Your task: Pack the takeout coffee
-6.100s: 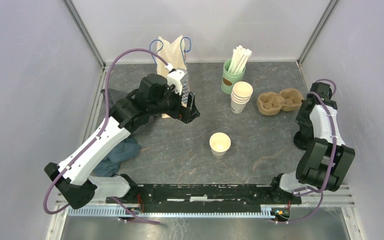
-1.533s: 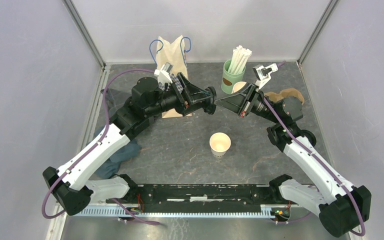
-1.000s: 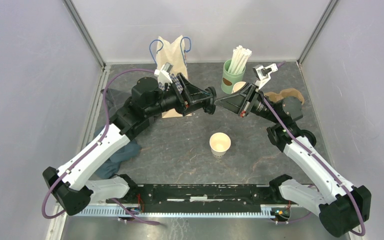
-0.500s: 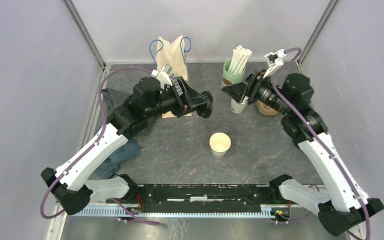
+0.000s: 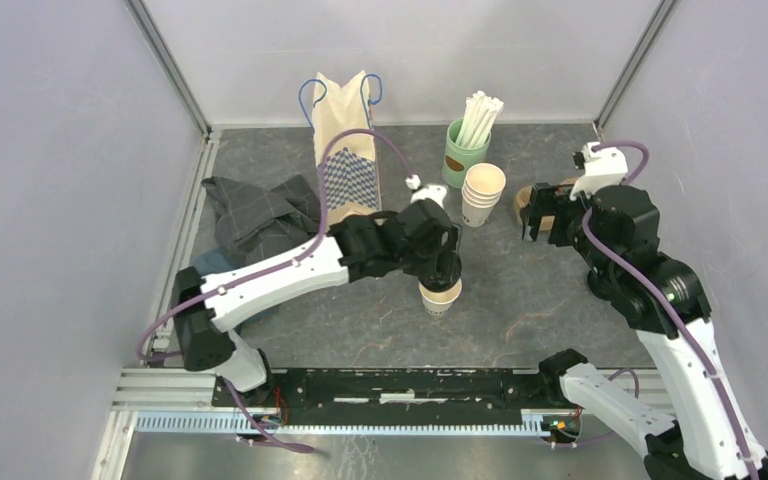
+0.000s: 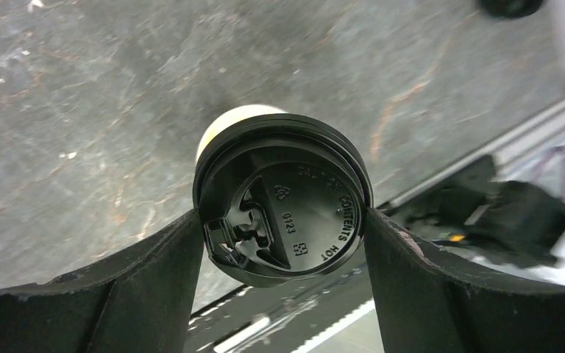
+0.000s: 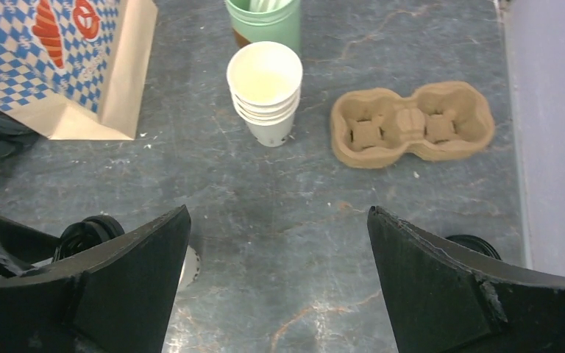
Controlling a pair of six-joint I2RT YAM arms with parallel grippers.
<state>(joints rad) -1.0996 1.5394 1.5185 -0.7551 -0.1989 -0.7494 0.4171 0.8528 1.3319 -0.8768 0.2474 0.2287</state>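
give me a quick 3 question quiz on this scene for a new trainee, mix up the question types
1. True or false: the black lid is clamped between the left jaws.
2. In the right wrist view, what lies just right of the stack of cups? A) a folded cloth B) the pulp carrier C) a paper bag
3. Fill in: the right jaws stand ___ with nothing between them.
Key: 1 true; 2 B; 3 open.
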